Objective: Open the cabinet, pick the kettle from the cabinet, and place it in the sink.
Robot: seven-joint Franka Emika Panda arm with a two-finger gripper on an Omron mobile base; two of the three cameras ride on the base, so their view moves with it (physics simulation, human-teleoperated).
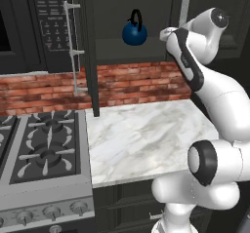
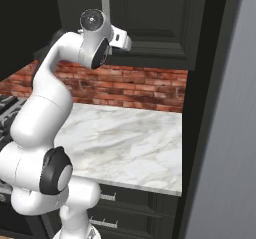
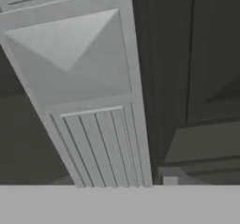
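Observation:
The black cabinet (image 1: 122, 3) has its left door (image 1: 91, 47) swung open toward me, seen edge-on with its long silver handle (image 1: 73, 47). Inside, on the shelf, sits the dark-blue kettle (image 1: 134, 32) with its black loop handle, upright. The right door (image 2: 150, 18) is closed. My gripper (image 1: 166, 32) (image 2: 123, 38) is right of the kettle, at the lower end of that door's silver bar handle (image 1: 184, 8) (image 2: 105, 3). In the hand view this handle (image 3: 93, 101) is very close and my fingers are hidden, so their state is unclear. The sink is out of view.
A gas stove (image 1: 44, 149) stands at the left and a white marble counter (image 1: 141, 134) lies below the cabinet, backed by a brick wall (image 1: 136, 83). A black microwave (image 1: 49, 17) hangs above the stove. A tall grey panel (image 2: 225, 133) walls off the right side.

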